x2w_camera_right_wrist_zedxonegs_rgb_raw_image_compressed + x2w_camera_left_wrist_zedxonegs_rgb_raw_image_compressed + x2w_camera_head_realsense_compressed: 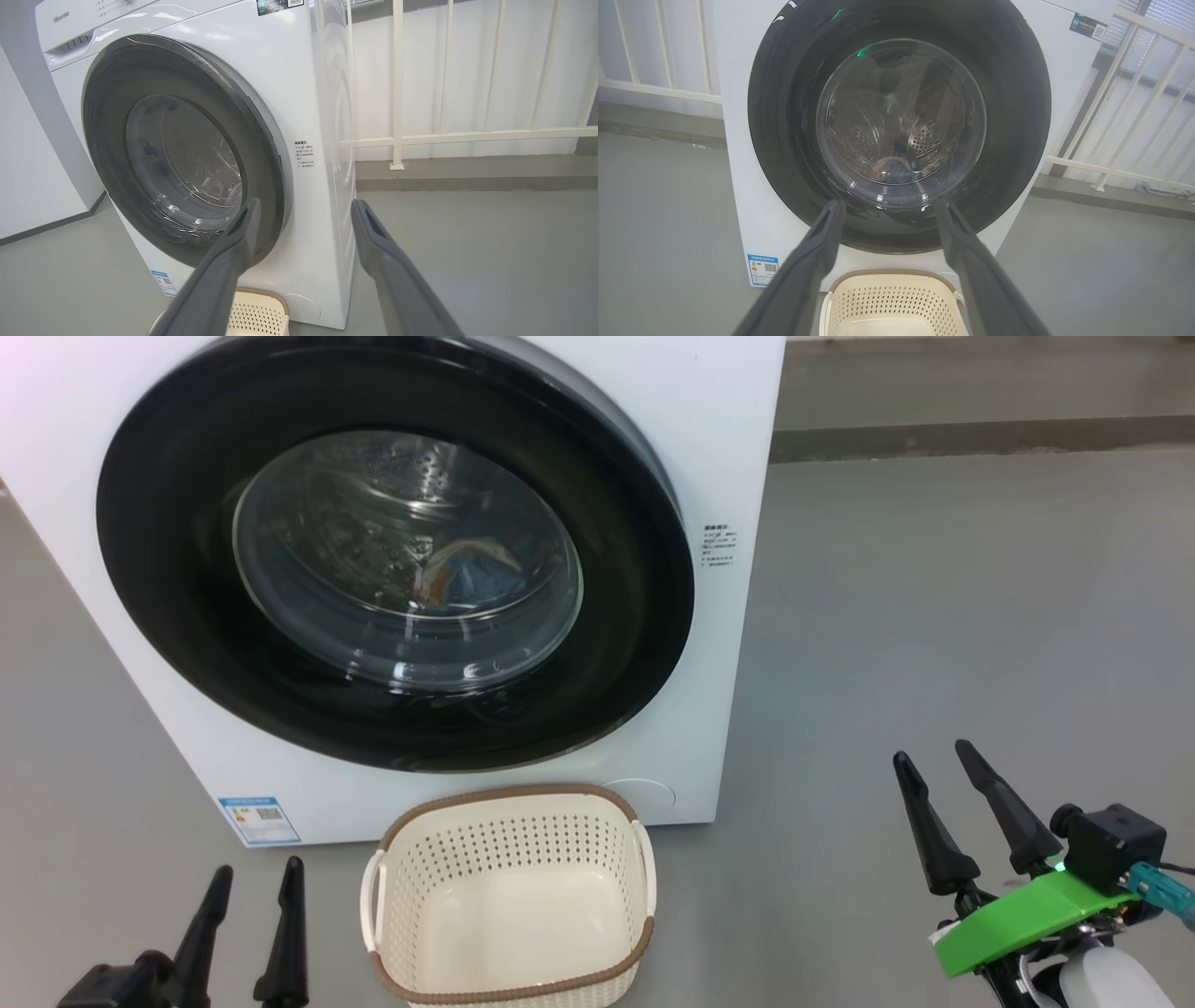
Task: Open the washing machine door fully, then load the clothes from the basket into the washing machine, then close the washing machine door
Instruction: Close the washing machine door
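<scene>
One shut washing machine door (373, 728) fronts the washing machine (728, 448), with blue clothes (476, 569) behind its glass. The basket (509, 793) sits just before it. The left gripper (260, 866) and right gripper (932, 750) flank the basket, fingers spread, touching nothing.
</scene>
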You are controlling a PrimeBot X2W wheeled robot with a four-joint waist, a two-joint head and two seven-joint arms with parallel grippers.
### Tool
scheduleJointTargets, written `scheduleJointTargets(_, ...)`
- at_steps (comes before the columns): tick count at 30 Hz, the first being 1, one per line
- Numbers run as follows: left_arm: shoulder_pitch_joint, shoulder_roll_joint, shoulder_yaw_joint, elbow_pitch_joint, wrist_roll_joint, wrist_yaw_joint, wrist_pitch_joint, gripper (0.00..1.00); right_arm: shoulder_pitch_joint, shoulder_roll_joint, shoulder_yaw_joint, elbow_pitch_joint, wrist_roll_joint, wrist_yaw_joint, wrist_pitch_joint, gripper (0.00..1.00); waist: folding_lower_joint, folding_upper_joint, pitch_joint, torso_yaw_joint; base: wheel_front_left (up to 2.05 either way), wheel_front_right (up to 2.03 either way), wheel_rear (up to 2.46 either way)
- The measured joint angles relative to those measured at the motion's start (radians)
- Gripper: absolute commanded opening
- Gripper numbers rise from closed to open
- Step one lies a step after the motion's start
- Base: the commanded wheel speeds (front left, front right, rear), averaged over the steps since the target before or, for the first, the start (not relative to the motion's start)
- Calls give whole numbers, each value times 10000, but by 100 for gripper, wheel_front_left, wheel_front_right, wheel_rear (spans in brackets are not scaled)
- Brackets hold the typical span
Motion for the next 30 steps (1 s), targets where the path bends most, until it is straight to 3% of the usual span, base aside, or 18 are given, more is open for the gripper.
scheduleJointTargets(30, 184, -4, 21, 115, 188, 0, 0, 100, 456, 169, -347, 75, -134, 0, 2, 100, 0, 0, -168, 14, 0, 0, 0)
